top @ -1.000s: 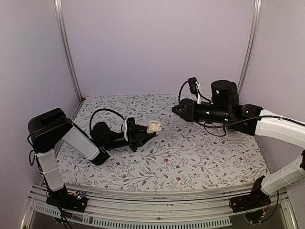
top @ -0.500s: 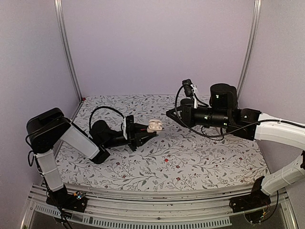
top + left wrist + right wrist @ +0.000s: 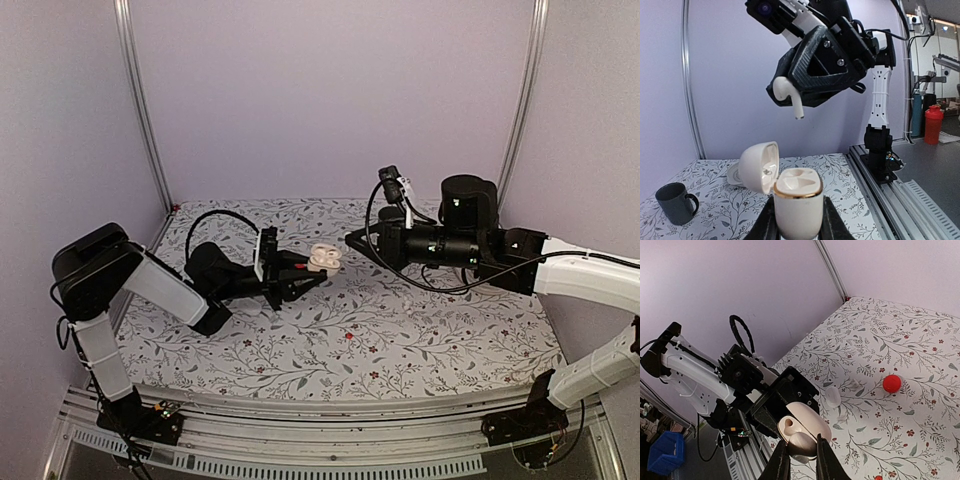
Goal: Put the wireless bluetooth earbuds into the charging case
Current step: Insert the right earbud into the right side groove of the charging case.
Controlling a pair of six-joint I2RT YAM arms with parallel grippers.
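Note:
The cream-white charging case (image 3: 799,202) stands upright between the fingers of my left gripper (image 3: 797,222), which is shut on it. Its lid (image 3: 757,167) hangs open to the back, and the gold-rimmed top with its hollows faces up. My right gripper (image 3: 799,454) is shut on a white earbud (image 3: 804,442). In the left wrist view that earbud (image 3: 789,92) hangs stem down, above the case and a little to its left, clear of it. From the top view, the case (image 3: 323,259) and the right gripper (image 3: 350,240) are close together above mid-table.
A grey mug (image 3: 675,202) stands on the floral table cloth, at the left of the left wrist view. A round red object (image 3: 892,383) and a small white oval piece (image 3: 833,396) lie on the cloth beyond the case. Purple walls and metal posts enclose the table.
My right arm has moved left with the earbud until its tip is almost over the case. The left gripper has raised the case slightly.

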